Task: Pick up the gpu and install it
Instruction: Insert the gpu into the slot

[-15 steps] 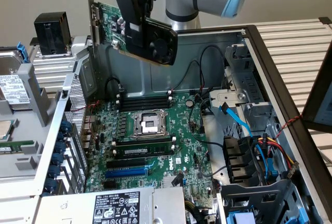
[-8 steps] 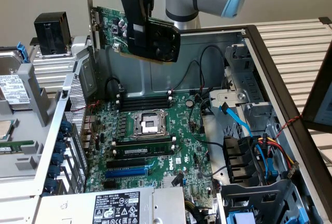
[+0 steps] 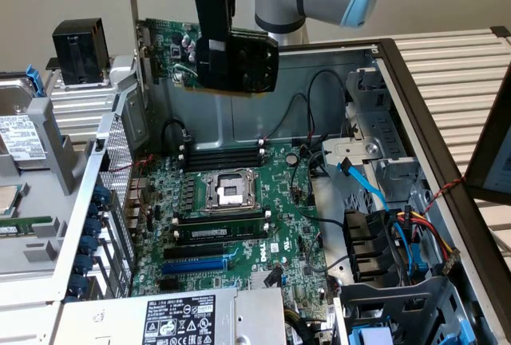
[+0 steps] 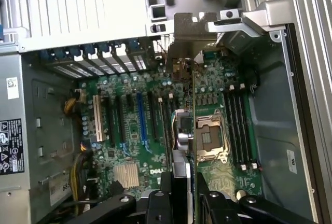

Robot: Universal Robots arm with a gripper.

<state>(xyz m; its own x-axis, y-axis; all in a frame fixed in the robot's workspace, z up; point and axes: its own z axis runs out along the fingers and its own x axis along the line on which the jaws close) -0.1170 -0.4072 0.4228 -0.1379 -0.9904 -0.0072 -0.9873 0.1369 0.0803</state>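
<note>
Gpu [image 3: 177,51]: short green board, glossy black ribbed shroud, metal bracket at the exterior view's left end.
Location: held in the air above the motherboard [image 3: 239,225], toward the far side.
Gripper [image 3: 217,61]: pointing down, clamped on the gpu.

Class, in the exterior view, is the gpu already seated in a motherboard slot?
No, the claw holds the gpu in the air above the motherboard, clear of its slots.

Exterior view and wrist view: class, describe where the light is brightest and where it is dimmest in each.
Exterior view: soft, even light on the motherboard, no hard shadows; the gpu looks darkest. Wrist view: the pale ribbed panel is brightest, nearly washed out; the case wall sits dimmer.
</note>
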